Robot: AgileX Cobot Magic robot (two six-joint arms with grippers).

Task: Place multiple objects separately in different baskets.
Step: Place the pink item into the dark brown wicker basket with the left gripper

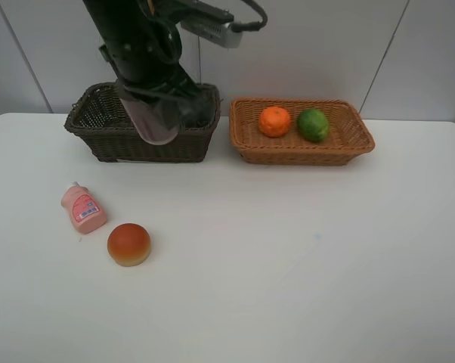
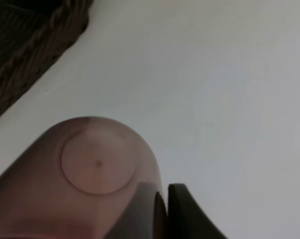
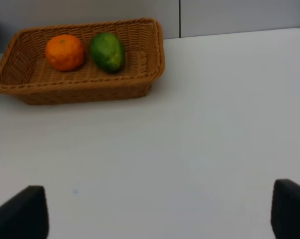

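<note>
Red-orange bun lay nearest on the white table, with the pink bottle on its side just beside it, slightly farther back. The right gripper hung over bare table with its fingers spread wide, holding nothing. Farther back, the left gripper was pinched on the wall of the translucent purple cup, held tilted off the table just before the dark brown basket. Beside that one, the tan basket held the orange and the green fruit side by side.
</note>
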